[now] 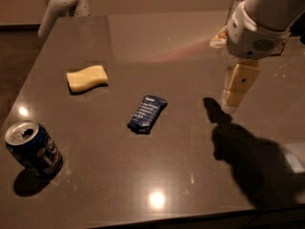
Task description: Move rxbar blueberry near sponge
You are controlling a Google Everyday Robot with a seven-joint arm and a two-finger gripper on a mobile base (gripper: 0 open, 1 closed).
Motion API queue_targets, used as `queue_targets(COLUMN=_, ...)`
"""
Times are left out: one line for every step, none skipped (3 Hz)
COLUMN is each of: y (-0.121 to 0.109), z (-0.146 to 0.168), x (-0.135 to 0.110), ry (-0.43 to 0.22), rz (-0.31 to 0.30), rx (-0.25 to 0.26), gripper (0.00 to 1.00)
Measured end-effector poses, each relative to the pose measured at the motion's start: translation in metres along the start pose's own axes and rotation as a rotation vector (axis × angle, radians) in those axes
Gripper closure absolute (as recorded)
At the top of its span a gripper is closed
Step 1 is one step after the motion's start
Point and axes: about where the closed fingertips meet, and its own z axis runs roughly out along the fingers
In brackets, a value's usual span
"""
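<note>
I see the tan gripper [237,86] hanging under its white wrist over the right side of the dark glossy table [157,46]; spread or closed, I cannot tell; the small dark blue foil-wrapped rxbar blueberry [147,114] lies flat mid-table, well apart from it, untouched; the pale yellow wavy-sided sponge [86,78] sits beyond the bar, farther from the gripper.

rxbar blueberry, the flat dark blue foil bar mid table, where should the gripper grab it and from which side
Take the dark blue foil-wrapped bar across its narrow width at mid-length, probably from straight above: it lies flat on the dark table, long axis slanting up-right, leaving no side to get under. The cream gripper hangs to its right.
</note>
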Motion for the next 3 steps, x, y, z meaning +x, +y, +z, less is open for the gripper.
queue_targets(y=-0.011, z=0.028, x=-0.027, ry=-0.040, rz=-0.101, rx=-0.064, gripper=0.00)
queue_targets(y=-0.013, z=0.055, x=-0.059, ry=-0.083, rz=-0.213, rx=-0.115, gripper=0.00)
queue_targets(y=-0.009, z=0.082, x=-0.089, ry=-0.102, rz=-0.332, rx=-0.169, gripper=0.00)
